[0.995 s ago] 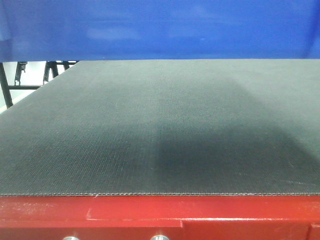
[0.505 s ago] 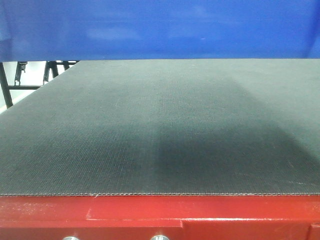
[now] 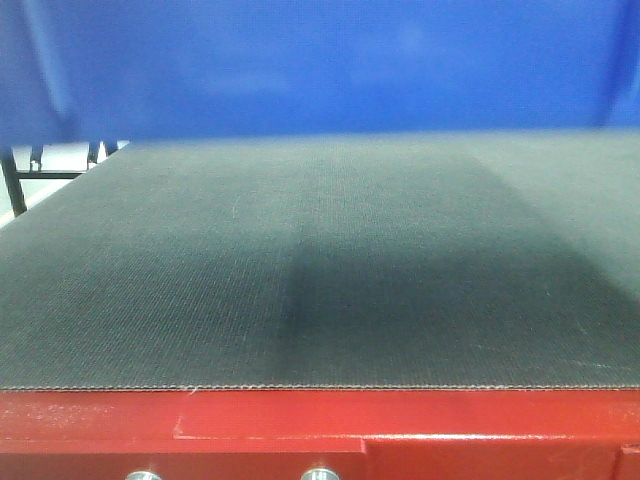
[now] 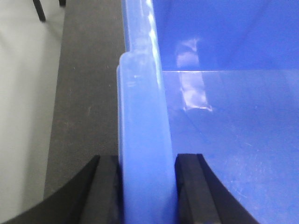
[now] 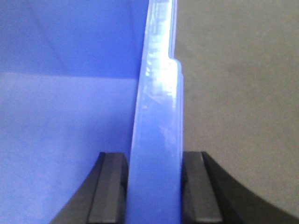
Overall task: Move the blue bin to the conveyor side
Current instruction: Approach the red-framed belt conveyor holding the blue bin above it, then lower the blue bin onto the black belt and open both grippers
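Blue bin (image 3: pixel 320 65) fills the whole top of the front view, a smooth glossy plastic wall, slightly blurred, with its lower edge just above the far part of the conveyor (image 3: pixel 320 260). That belt is a wide, flat, dark grey surface with a fine woven texture, and a darker shadow band runs across its middle. Along its near edge sits the red painted frame (image 3: pixel 400 425), chipped in one spot, with two silver bolts (image 3: pixel 320 474) at the bottom. Past the belt's far left corner, thin black legs (image 3: pixel 12 185) stand on a pale floor.

From my left wrist, my left gripper (image 4: pixel 145 186) is clamped on the bin's thick rim (image 4: pixel 142 140): one black finger (image 4: pixel 105 189) presses the outer face over the belt (image 4: pixel 88 88), the other the inner face. The rim is a rounded, pale-shining blue band running straight away from me, with a raised step partway along. Right of it lie the bin's smooth inner wall and floor, carrying white glare.

From my right wrist, my right gripper (image 5: pixel 155 186) pinches the opposite rim (image 5: pixel 156 140) the same way, black pads tight on both faces, the bin's interior to the left and the grey belt (image 5: pixel 238 93) to the right.
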